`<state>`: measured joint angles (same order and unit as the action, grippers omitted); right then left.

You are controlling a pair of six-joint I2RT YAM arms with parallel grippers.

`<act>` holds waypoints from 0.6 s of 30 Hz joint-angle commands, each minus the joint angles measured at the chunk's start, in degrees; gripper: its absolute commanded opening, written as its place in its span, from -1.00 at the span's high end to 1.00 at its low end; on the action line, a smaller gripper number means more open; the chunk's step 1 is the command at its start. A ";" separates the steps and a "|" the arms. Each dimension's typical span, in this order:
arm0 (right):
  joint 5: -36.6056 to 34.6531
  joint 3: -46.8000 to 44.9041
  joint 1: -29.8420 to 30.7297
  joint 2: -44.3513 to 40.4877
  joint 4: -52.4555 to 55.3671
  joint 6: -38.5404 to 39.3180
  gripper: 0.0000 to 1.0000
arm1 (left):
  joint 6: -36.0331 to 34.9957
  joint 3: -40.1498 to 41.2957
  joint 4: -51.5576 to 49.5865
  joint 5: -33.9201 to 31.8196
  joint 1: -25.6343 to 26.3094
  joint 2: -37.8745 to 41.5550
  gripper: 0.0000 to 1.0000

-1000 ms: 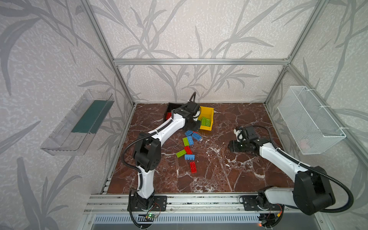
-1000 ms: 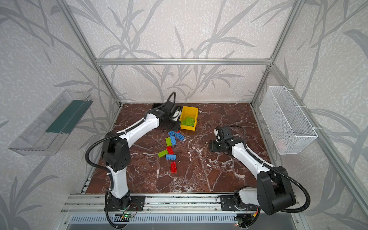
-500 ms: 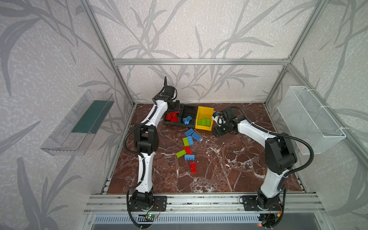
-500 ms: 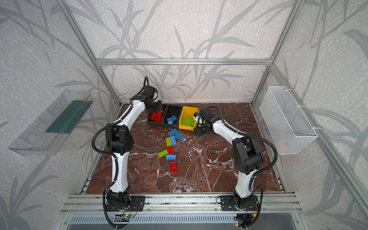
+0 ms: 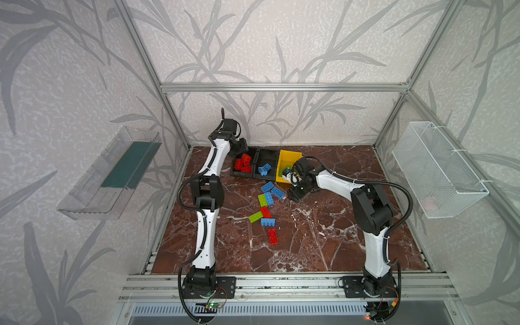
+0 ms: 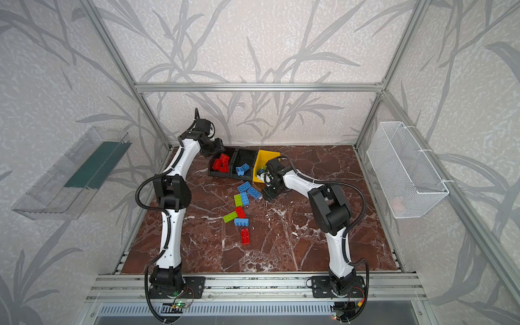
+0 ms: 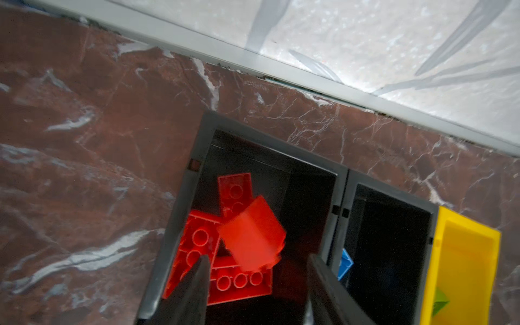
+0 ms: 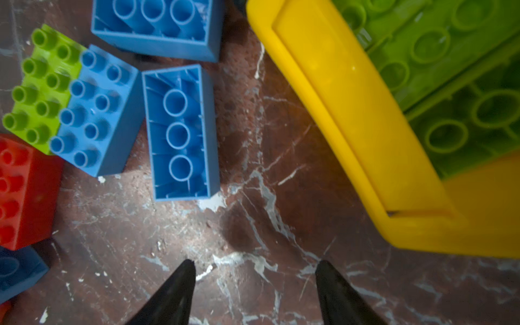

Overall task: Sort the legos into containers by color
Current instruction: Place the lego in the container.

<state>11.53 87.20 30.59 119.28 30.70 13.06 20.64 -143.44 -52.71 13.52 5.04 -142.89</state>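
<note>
Three containers stand in a row at the back: a black bin [image 5: 253, 153] with red legos [image 5: 243, 164], a black bin [image 5: 267, 156] with two blue legos [image 5: 264, 168], and a yellow bin [image 5: 289, 157] with green legos [image 8: 439, 56]. My left gripper [image 7: 257, 257] hangs open over the red-filled bin [image 7: 180, 213]; a blurred red lego [image 7: 251, 236] is loose just beyond its fingers. My right gripper [image 8: 256, 263] is open and empty, low over the floor beside the yellow bin [image 8: 351, 112], just short of an upturned blue lego [image 8: 181, 132]. Several loose legos [image 5: 265, 212] lie mid-floor.
A white wire basket [image 5: 439, 171] hangs on the right wall and a clear tray [image 5: 109, 174] on the left wall. The back wall rail [image 7: 309, 76] runs close behind the bins. Bare marble floor [image 5: 323, 239] lies in front of the loose pile.
My left gripper has opened over the red-filled black bin and the red lego has come free of it. My right gripper has come left and down toward the blue legos.
</note>
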 commanded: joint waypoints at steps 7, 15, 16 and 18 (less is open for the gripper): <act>-0.08 5.75 2.84 5.40 2.39 3.89 -0.37 | 0.89 5.55 0.55 1.39 -0.30 4.83 -0.97; -2.23 6.41 4.48 6.16 1.76 7.52 -0.33 | 0.10 21.93 5.63 1.09 -0.48 16.57 -0.96; -2.47 7.06 4.65 6.64 2.27 8.28 -0.32 | 0.06 24.62 6.76 1.21 -0.47 18.08 -0.96; -2.65 9.13 5.12 8.00 3.55 9.94 -0.32 | 0.23 30.15 9.76 0.98 -0.47 21.02 -0.96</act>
<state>9.85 93.25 35.09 125.25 32.32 19.70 21.19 -117.05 -46.68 14.63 4.82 -126.65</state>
